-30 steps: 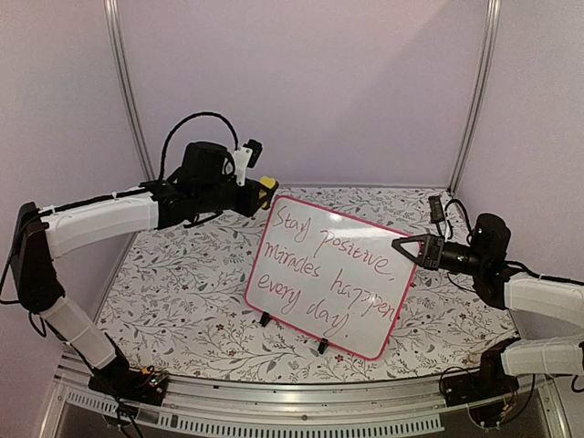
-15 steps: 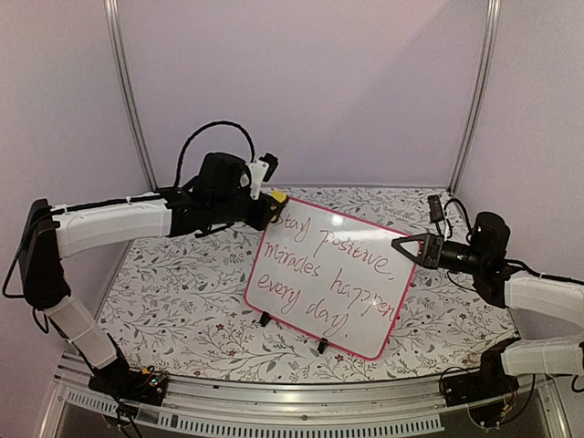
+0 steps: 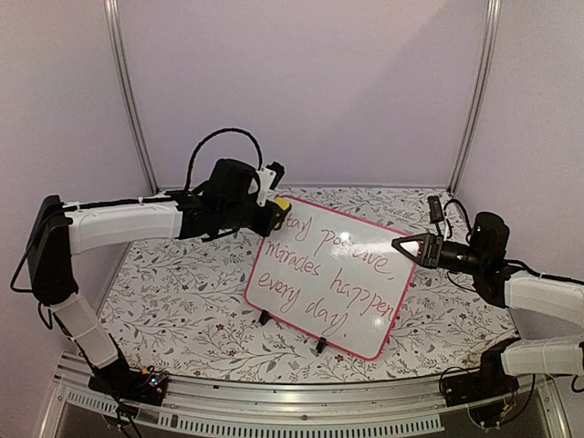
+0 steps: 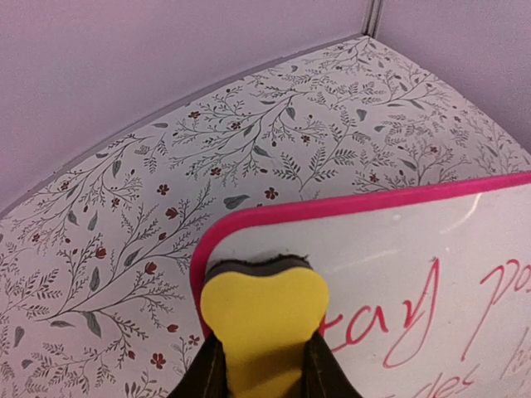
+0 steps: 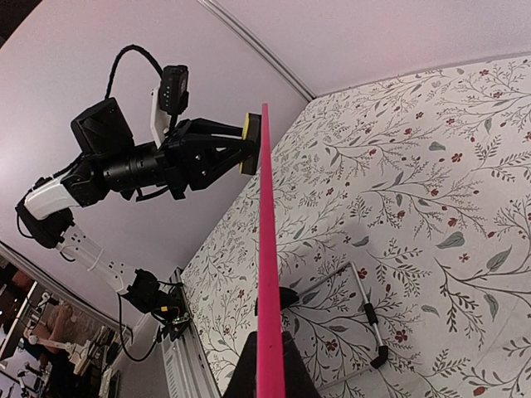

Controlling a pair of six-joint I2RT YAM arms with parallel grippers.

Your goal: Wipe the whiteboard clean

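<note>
The whiteboard [image 3: 328, 283] stands tilted on the floral table, pink-framed, with red handwriting across it. My left gripper [image 3: 274, 212] is shut on a yellow eraser [image 3: 281, 208] with a dark felt face. In the left wrist view the eraser [image 4: 264, 319] lies against the whiteboard [image 4: 431, 249] at its top left corner, hiding the start of the first word, between my left gripper's [image 4: 261, 369] dark fingers. My right gripper [image 3: 401, 245] is shut on the board's right edge. The right wrist view shows that edge [image 5: 267, 249] end-on, running up from the right gripper [image 5: 270, 377].
Two black clip feet [image 3: 265, 318] [image 3: 321, 346] hold the board's lower edge on the floral tablecloth [image 3: 182, 292]. A thin metal prop [image 5: 365, 307] lies behind the board. Lilac walls and metal posts [image 3: 128, 91] close the back and sides.
My left arm has moved right, carrying the eraser from beside the board's top left corner onto the board's face. The right arm and the board have not moved.
</note>
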